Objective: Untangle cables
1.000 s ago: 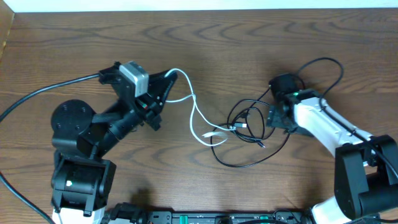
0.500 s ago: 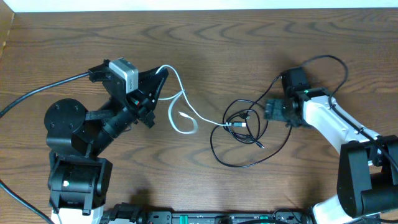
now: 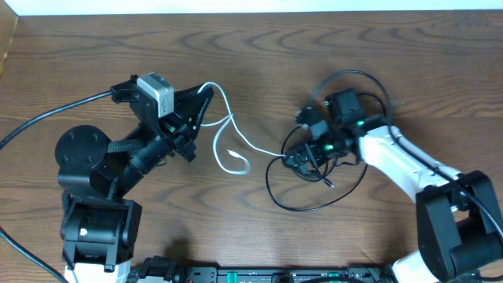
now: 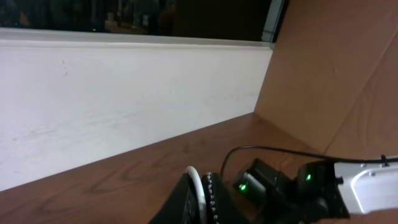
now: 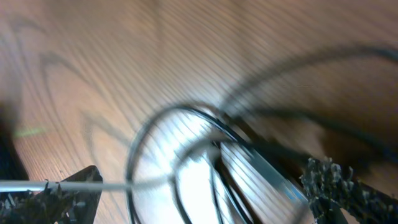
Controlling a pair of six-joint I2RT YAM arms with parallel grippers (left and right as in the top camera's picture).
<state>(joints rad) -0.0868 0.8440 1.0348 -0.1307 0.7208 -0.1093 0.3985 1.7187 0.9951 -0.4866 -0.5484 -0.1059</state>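
Overhead, a dark brown wooden table (image 3: 259,47) with wavy grain fills the picture, and a white wall (image 3: 236,6) runs along its far edge. At the far left corner a sliver of tan board (image 3: 6,43) stands against the table's side. A thick black wire (image 3: 55,114) curves over the wood to the left arm (image 3: 118,165).

The left gripper (image 3: 203,98) has its jaws clamped together on the white cable (image 3: 236,168). From that grip the cord arcs up, then runs down right until it meets the black cable (image 3: 302,209); its other end curls in a small loop to a free tip. The black cable lies right of centre in several overlapping loops, and the two cords touch there.

The right gripper (image 3: 302,141) hangs over that coil with its jaws spread wide, closed on nothing. Its own wrist view, badly blurred, shows black loops and the white cord between the two tips. The white right arm (image 3: 401,161) reaches back to the near right corner.

From the left wrist, the wall (image 4: 124,93) rises pale behind the table under a dark pane (image 4: 124,15), and a tan panel (image 4: 336,81) closes the right side.
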